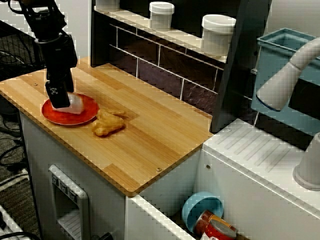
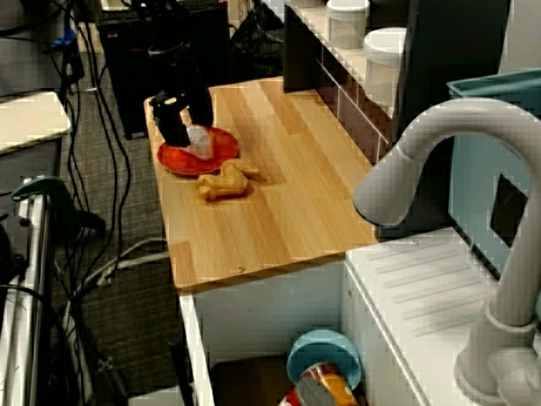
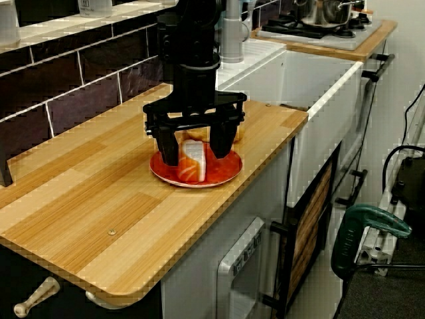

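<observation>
A red plate point(image 3: 199, 178) lies near the left end of the wooden counter point(image 3: 99, 212). On it stands a white and orange food piece point(image 3: 193, 161). In the view from the counter's end, my black gripper point(image 3: 196, 154) hangs straight down over the plate, open, with one finger point(image 3: 169, 147) on each side of the piece and a small gap showing. The high view shows the gripper point(image 1: 60, 97) low over the plate point(image 1: 80, 115) and partly hiding the piece point(image 1: 75, 103). A tan toy chicken piece point(image 1: 107, 123) rests on the wood just beside the plate.
Three white jars point(image 1: 161, 14) point(image 1: 217, 33) stand on the shelf above the dark tiled back wall. A grey faucet point(image 2: 423, 161) and a teal bin point(image 1: 285, 70) are to the right. The sink holds a blue bowl point(image 1: 201, 207) and a can point(image 1: 216, 227).
</observation>
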`<state>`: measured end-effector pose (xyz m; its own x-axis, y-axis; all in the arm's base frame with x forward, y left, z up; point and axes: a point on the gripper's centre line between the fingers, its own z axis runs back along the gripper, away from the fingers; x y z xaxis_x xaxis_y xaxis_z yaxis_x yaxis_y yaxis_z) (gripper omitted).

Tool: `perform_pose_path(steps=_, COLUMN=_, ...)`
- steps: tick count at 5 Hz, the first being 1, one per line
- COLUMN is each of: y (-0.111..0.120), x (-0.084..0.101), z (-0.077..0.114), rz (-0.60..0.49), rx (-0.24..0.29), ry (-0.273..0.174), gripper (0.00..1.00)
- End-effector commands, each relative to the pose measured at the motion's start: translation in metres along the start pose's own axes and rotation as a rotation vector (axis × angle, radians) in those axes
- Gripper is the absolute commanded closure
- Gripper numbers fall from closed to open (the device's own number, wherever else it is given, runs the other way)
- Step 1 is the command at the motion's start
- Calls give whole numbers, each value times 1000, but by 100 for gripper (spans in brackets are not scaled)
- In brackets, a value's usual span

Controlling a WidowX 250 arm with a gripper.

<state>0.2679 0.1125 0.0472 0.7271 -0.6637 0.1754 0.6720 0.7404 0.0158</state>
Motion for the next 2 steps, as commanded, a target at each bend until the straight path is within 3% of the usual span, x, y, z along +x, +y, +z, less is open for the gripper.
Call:
perform_pose_path(steps=1, y=-5, x=9, z=3, rz=11, rx=54, ry=23, gripper=0)
perform_pose_path(steps=2, y=-6, x=8, z=3, rz=12, rx=58, ry=29, gripper=100)
